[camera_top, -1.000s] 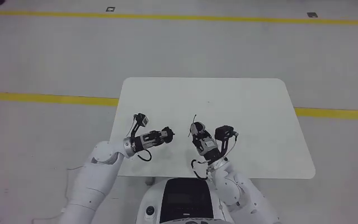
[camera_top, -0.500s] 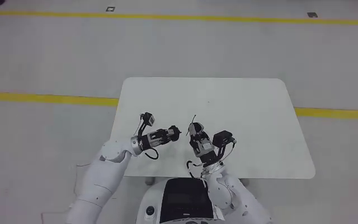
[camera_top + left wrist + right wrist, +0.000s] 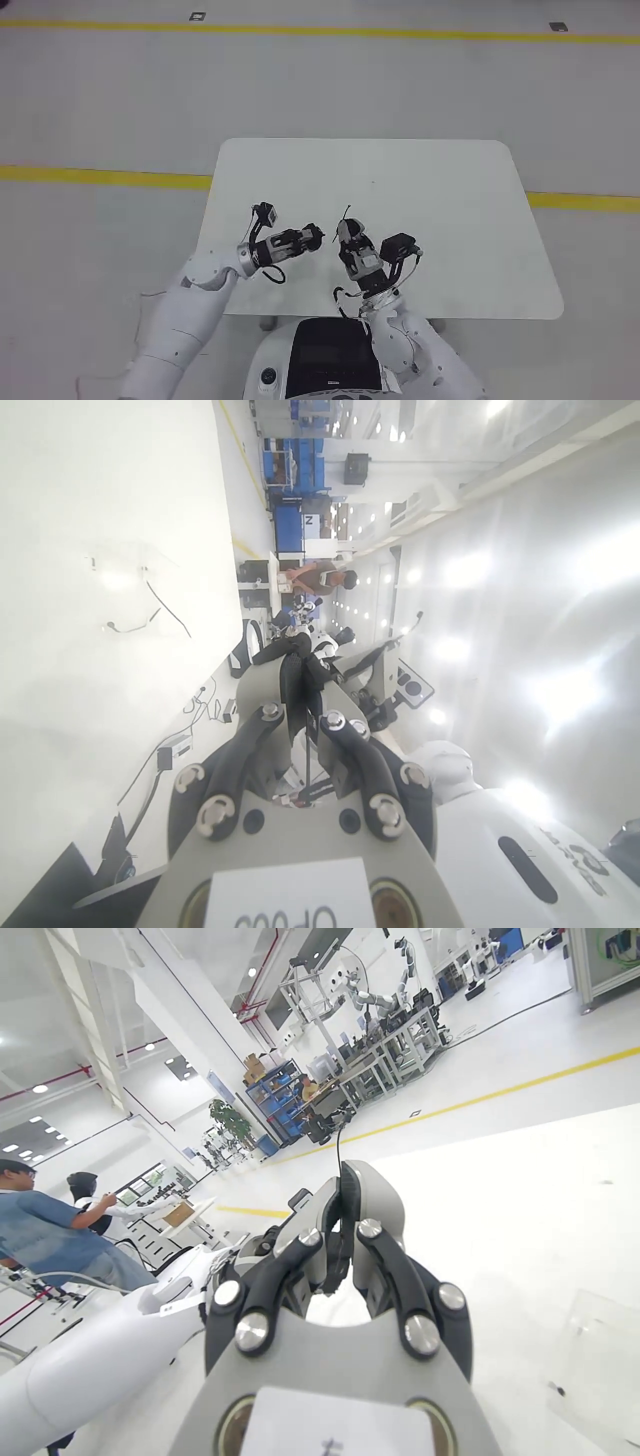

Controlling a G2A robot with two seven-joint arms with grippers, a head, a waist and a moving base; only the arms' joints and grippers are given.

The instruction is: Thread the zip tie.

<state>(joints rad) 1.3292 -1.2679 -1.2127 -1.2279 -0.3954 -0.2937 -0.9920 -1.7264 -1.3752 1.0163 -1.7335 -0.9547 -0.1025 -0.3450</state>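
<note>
White tabletop (image 3: 440,190) lies beneath both arms. Above its near half, around the middle, the zip tie (image 3: 339,1150) is held off the surface. It is a thin black strip, and the right jaws are clamped on it. Its free end stands up past their tips, while more of it runs back between the fingers (image 3: 372,1198) toward the palm. In the top view this end points away from the robot, tilted a little.

Just beside them, with a small gap showing from above, are the left jaws, their tips turned toward the right ones. They are together as well, with a thin black strip (image 3: 306,750) pinched between them. I cannot tell whether it is the tie's other end.

Around the tabletop is pale floor (image 3: 120,100), crossed by a yellow line (image 3: 100,176) that passes behind it.
</note>
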